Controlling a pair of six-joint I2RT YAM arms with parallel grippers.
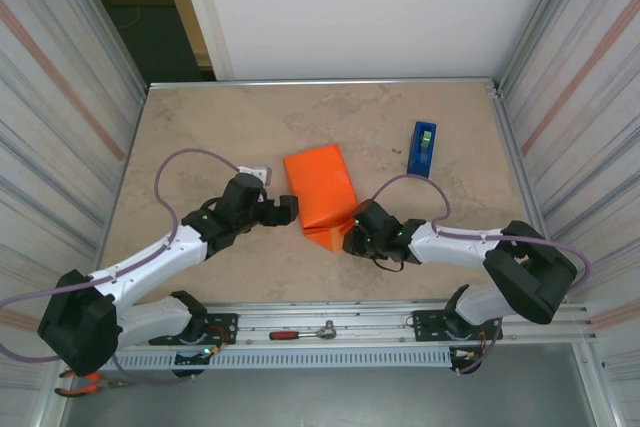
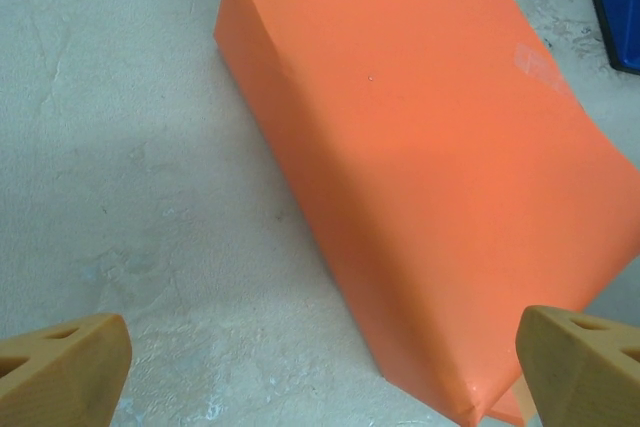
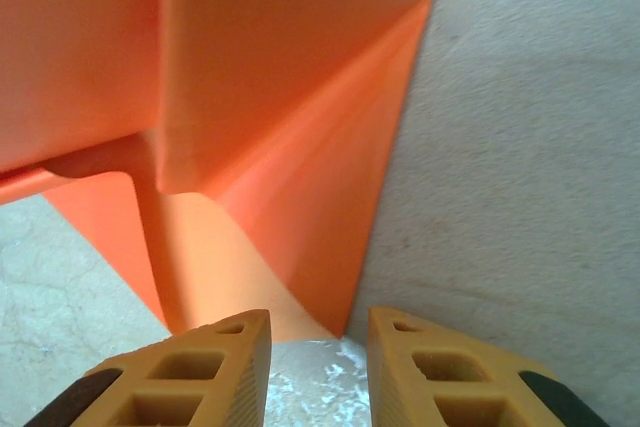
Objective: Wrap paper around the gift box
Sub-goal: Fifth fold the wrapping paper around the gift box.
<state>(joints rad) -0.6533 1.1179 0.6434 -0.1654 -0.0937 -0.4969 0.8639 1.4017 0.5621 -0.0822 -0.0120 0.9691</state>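
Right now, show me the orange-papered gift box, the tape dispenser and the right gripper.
gift box [image 1: 318, 185], top external view, middle of its orange-papered top face.
tape dispenser [image 1: 421, 147], top external view, middle of its blue body.
right gripper [image 3: 318, 325], right wrist view, the gap between its fingertips.

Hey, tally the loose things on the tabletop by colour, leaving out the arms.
Orange: 1, the parcel
Blue: 1, the tape dispenser
Total: 2
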